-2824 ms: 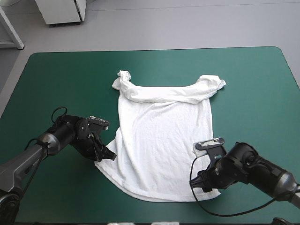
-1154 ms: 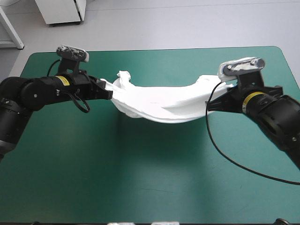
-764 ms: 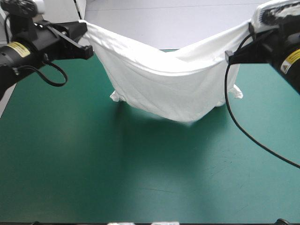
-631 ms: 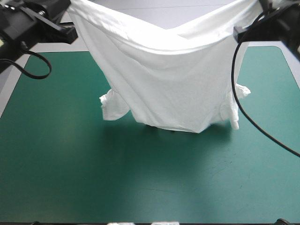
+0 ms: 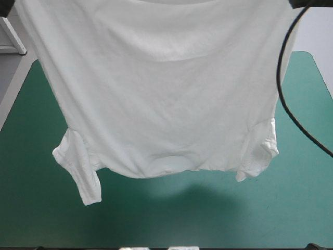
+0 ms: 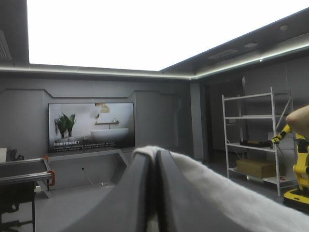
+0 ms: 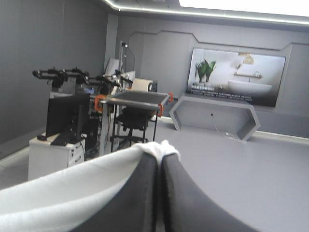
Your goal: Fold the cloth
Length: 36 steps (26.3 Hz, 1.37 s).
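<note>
The white T-shirt hangs stretched wide above the teal-green table, filling most of the high view, with both sleeves dangling at its lower corners and the neck edge lowest. Both arms are raised out of the high view. In the left wrist view my left gripper is shut on a fold of the T-shirt, which trails off beside the fingers. In the right wrist view my right gripper is likewise shut on the T-shirt, a small white tuft poking out past the fingertips. Both wrist views look level into the room.
The teal-green table shows below and beside the hanging shirt. A white table leg stands on the floor beyond the table's far left corner.
Both arms lifted the T-shirt from the table by its hem corners and rose almost straight up. The shirt now hangs much higher and closer, its sleeves swinging free.
</note>
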Available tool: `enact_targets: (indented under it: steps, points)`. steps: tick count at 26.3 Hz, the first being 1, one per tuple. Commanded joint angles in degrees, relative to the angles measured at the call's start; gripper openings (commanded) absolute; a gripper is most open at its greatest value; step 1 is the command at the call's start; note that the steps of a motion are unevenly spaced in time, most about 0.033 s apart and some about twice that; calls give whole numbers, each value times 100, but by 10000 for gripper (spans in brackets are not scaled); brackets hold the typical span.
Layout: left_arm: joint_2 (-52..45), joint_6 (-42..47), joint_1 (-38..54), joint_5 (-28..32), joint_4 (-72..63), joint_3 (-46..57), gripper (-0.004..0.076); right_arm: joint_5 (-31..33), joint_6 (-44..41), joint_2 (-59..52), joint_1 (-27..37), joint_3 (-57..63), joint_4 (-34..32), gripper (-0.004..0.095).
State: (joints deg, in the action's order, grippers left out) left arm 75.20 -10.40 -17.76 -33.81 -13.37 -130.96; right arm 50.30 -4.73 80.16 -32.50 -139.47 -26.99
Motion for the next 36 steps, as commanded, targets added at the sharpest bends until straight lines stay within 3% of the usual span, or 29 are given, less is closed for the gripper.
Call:
enact_targets:
  steps: [1,3,4,7,10,12,18,24,28,31,36]
  points:
    - [407,14,-34,459,84,-78,-10,-431,-203,371,42,-67,-477,-17]
    - [998,14,-34,1066,513,-78,-10,-1066,-1218,1024,241,-67,-1590,-17]
    - [1178,14,-34,1372,544,-78,-10,-1369,-1437,1168,409,-67,-1705,-17]
    - [1729,14,-34,2839,544,-91,-10,-2820,-1880,1686,1245,-87,-1539,-17]
    - [1964,14,-24,3428,544,-91,-10,-3588,-1928,1861,1597,-197,-1353,-17]
    - [2122,14,-24,3590,544,-91,-10,-3630,-1928,1981,1756,-339,-1198,-17]
    - [2557,6,-24,3290,544,-91,-10,-2817,-1901,2243,1874,-351,-732,-17]
    - [3280,18,190,2494,544,-81,-10,-2061,-1715,2939,1957,-288,-413,-17]
    - [3766,191,394,1868,417,-42,-10,-1657,-1475,3331,2213,215,290,-17]
    - [4013,266,476,1800,412,144,-10,-1846,-1237,3401,2387,934,676,-17]
    - [4192,370,476,1764,400,686,-10,-2288,-1184,3401,2514,2176,776,-17]
